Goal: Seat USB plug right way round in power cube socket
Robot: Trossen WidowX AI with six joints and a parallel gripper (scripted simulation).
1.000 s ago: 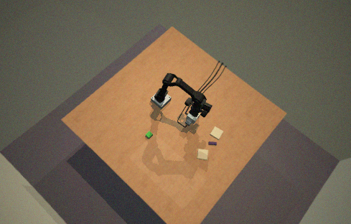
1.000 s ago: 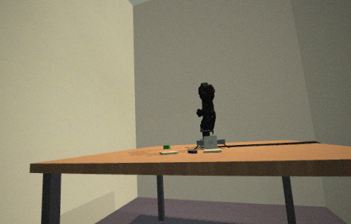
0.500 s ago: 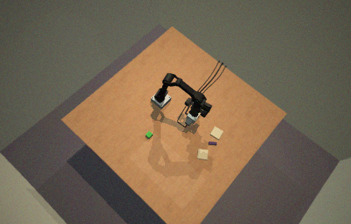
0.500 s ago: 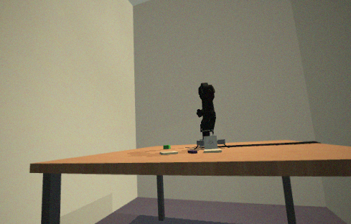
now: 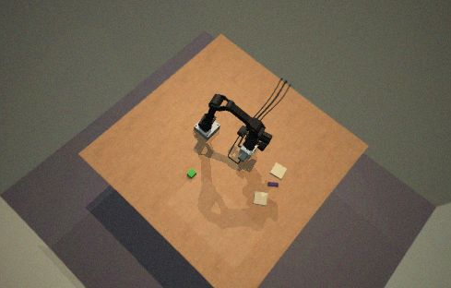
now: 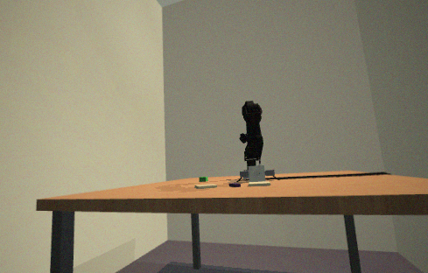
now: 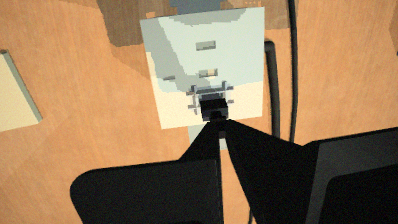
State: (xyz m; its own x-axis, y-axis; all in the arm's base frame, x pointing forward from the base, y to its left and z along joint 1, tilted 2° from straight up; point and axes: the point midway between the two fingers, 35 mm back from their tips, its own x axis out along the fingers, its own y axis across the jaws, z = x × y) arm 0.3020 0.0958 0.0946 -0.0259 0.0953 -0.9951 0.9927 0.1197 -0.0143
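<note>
The white power cube stands on the table under the arm. In the wrist view its top shows slots and a small raised metal guide around the socket near its lower edge. My gripper is shut on the black USB plug, which is upright over that guide. Whether the plug's metal end is inside the socket, how deep, and which way round it is are hidden by the plug body and the guide.
A green block, two cream slabs and a dark purple bar lie on the table. Black cables run beside the cube.
</note>
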